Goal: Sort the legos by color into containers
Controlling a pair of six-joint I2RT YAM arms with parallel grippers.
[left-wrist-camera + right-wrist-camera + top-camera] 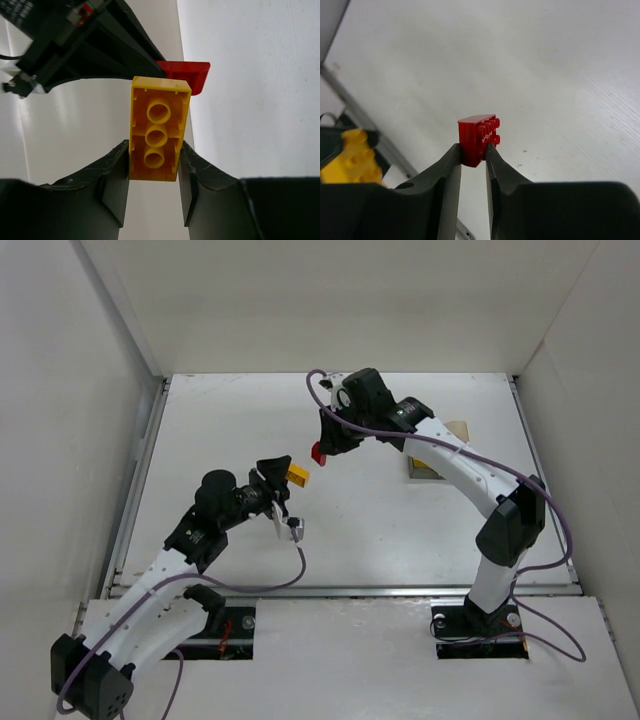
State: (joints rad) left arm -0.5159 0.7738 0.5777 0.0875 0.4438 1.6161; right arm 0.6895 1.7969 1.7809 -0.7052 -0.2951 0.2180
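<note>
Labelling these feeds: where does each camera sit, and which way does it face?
Top external: above and behind, looking down at the white table; both arms show.
Left wrist: on that arm, looking along the left gripper holding a yellow plastic brick.
Right wrist: likewise, right gripper holding a red plastic brick.
Shared: all views show both bricks.

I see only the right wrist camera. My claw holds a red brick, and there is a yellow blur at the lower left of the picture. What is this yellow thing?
Observer: It is a yellow brick, gripped by the left claw, its hollow underside facing the left wrist camera.
Operator: Do the two bricks touch each other?
Observer: In the top view they look apart: the red brick sits just beyond the yellow one.
Operator: And where are the containers?
Observer: The containers stand on the right side of the table, partly hidden under the right arm.
</note>
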